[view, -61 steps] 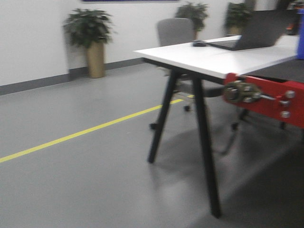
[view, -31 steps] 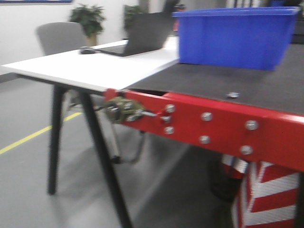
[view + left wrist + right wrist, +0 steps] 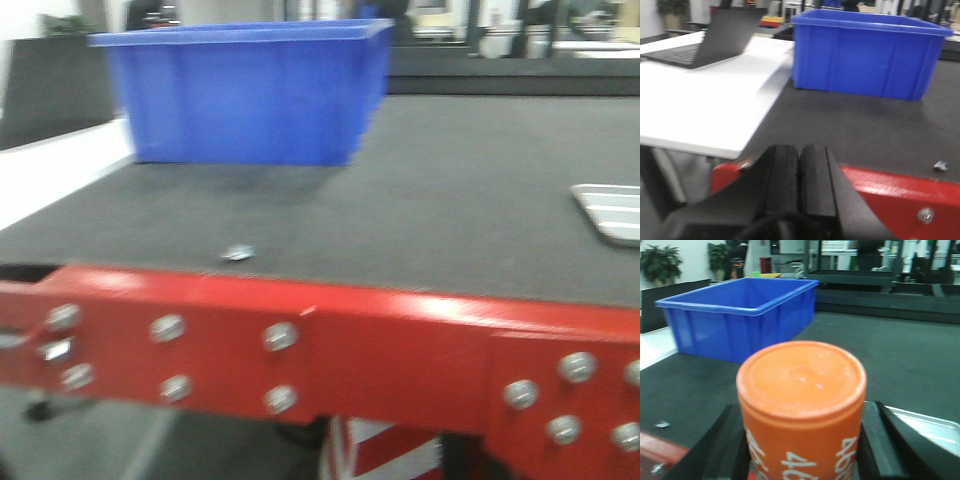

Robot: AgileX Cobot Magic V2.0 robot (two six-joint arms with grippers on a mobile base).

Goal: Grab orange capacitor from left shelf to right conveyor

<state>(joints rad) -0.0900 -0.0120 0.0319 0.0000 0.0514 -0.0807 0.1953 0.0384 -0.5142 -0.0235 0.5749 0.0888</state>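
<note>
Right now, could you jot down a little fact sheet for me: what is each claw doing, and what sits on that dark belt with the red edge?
Right gripper: shut on the orange capacitor, a small upright cylinder with white digits
Left gripper: shut, holding nothing
Conveyor: dark grey woven belt, red bolted front edge
On the belt: large blue plastic bin at left; shallow silver metal tray at right; tiny shiny scrap near the front
Beside the belt: white table with a dark laptop
Delivery: capacitor not yet set down
</note>
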